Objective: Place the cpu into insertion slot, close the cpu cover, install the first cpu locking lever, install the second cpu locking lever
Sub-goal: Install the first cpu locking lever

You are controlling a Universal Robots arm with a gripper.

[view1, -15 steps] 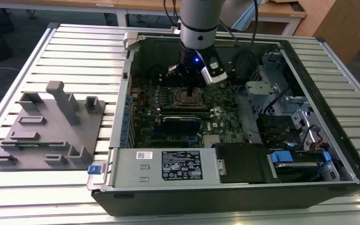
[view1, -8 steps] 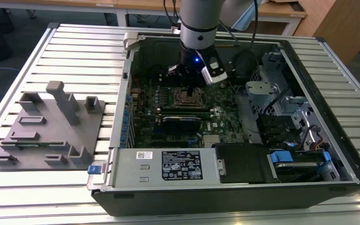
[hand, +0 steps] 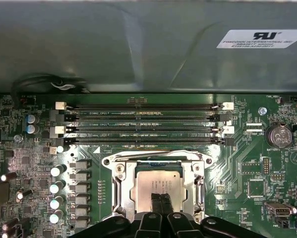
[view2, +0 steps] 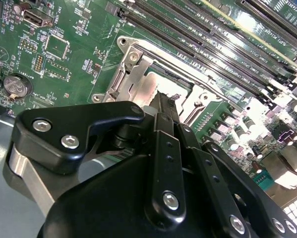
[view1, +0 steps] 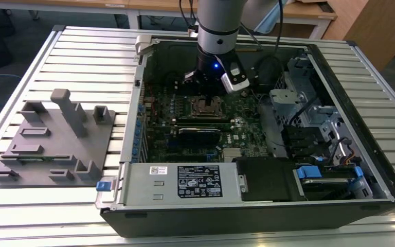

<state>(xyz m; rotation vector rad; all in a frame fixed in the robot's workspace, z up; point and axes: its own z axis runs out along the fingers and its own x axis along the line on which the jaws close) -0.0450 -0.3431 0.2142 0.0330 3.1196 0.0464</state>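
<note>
While the black claw (hand: 161,204) hangs with fingers pressed together, its tips meet the pale silvery-beige square cpu (hand: 160,184). Around them sits the silvery-rimmed square insertion slot (hand: 119,184).

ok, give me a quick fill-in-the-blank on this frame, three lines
1. The cpu lies in the ___.
2. The claw over it is ___.
3. The grey fixture stands on the exterior view's ___ of the case.
Missing: slot; shut; left.
</note>
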